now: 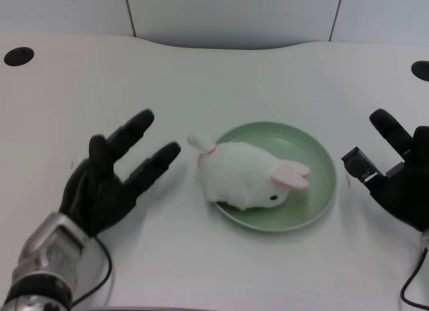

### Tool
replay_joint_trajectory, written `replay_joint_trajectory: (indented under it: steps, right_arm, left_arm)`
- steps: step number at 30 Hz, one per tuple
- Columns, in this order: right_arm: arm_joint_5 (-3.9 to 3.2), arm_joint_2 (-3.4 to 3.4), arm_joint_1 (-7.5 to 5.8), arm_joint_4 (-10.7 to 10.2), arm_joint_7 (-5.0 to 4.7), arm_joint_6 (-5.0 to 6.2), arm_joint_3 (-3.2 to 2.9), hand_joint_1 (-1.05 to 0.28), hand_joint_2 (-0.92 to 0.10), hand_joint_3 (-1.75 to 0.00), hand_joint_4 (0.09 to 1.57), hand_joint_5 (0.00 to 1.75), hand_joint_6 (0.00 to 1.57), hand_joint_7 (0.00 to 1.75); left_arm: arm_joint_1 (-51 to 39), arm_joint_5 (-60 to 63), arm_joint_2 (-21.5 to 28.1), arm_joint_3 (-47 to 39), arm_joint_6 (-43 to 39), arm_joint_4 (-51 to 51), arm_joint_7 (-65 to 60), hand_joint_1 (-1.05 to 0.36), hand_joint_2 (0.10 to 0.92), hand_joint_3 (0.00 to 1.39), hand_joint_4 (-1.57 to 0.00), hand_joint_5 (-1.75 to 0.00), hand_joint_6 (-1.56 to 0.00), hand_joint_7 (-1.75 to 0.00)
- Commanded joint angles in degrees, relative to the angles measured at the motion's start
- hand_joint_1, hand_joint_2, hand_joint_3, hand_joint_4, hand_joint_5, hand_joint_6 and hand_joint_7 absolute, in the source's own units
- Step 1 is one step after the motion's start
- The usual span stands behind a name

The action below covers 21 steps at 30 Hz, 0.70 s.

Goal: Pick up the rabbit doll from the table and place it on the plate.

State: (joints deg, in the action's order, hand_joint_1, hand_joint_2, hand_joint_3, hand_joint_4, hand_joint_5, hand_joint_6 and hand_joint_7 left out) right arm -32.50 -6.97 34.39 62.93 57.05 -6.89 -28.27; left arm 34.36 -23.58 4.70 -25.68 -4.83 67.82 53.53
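On the green plate (320,157), the white rabbit doll (246,175) lies, its rear overhanging the left rim. Left robot hand (115,178) rests on the counter (214,83) beside it, fingers spread, holding nothing.

Bright even overhead light; soft faint shadows; sharp focus; mild overexposure

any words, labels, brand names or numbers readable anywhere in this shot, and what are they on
None: no readable text shows in the head view.
The rabbit doll is plain white with pink ears and no visible tag.
The green plate is unmarked.
The left hand, its silver forearm and the white table show no legible print.
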Motion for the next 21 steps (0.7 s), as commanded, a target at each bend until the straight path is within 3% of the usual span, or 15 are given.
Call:
replay_joint_trajectory:
  steps: [1, 3, 5, 12, 13, 14, 15, 18, 21]
  right_arm:
    - [0.09, -0.65, 0.70, 0.90, -0.09, 0.16, -0.10, -0.66, -0.92, -0.34, 0.62, 1.75, 0.68, 1.51]
    - [0.11, -0.74, 0.64, 0.97, -0.28, 0.09, -0.11, -0.66, -0.92, -0.33, 0.63, 1.75, 0.69, 1.50]
    - [0.10, -0.81, 0.62, 1.12, -0.45, 0.18, -0.19, -0.66, -0.92, -0.32, 0.63, 1.75, 0.69, 1.49]
    - [0.14, -0.89, 0.74, 1.45, -0.61, 0.49, -0.31, -0.66, -0.92, -0.34, 0.63, 1.75, 0.69, 1.49]
    - [0.16, -0.93, 0.79, 1.57, -0.73, 0.66, -0.35, -0.66, -0.92, -0.33, 0.62, 1.75, 0.68, 1.49]
    - [0.18, -0.95, 0.84, 1.67, -0.80, 0.77, -0.38, -0.66, -0.92, -0.33, 0.62, 1.75, 0.68, 1.49]
    - [0.23, -0.96, 0.81, 1.68, -0.85, 0.97, -0.36, -0.66, -0.92, -0.33, 0.62, 1.75, 0.68, 1.49]
    - [0.33, -0.99, 0.88, 1.81, -0.88, 1.08, -0.23, -0.66, -0.92, -0.33, 0.61, 1.75, 0.68, 1.48]
    - [0.28, -0.94, 0.87, 1.85, -0.90, 1.06, -0.21, -0.66, -0.92, -0.33, 0.61, 1.75, 0.69, 1.47]
  left_arm:
    - [-4.10, -2.08, 0.83, -1.13, 2.50, -3.61, -1.67, -0.98, 0.921, 0.67, -0.31, -0.83, -0.48, -0.05]
    - [-6.00, -3.26, 0.63, -1.60, 4.51, -5.57, -2.63, -0.94, 0.921, 0.62, -0.34, -1.17, -0.64, -0.10]
    - [-7.48, -4.00, 0.37, -1.84, 5.66, -7.44, -3.40, -0.92, 0.921, 0.61, -0.33, -1.31, -0.71, -0.14]
    - [-9.27, -5.38, 0.77, -2.09, 7.78, -10.34, -4.77, -0.90, 0.921, 0.62, -0.32, -1.41, -0.74, -0.16]
    - [-9.65, -5.89, 1.31, -2.69, 8.29, -10.49, -5.04, -0.86, 0.921, 0.61, -0.23, -1.61, -0.50, -0.70]
    - [-9.93, -6.27, 1.67, -3.07, 8.68, -10.67, -5.25, -0.84, 0.921, 0.60, -0.21, -1.68, -0.35, -1.02]
    - [-10.03, -6.74, 1.90, -3.43, 9.11, -10.71, -5.58, -0.83, 0.921, 0.60, -0.19, -1.71, -0.27, -1.18]
    - [-9.73, -6.91, 2.23, -3.43, 8.57, -9.97, -5.58, -0.78, 0.921, 0.51, -0.29, -1.67, -0.43, -1.11]
    - [-9.62, -6.72, 2.38, -3.24, 8.30, -9.70, -5.57, -0.77, 0.921, 0.50, -0.31, -1.66, -0.48, -1.06]
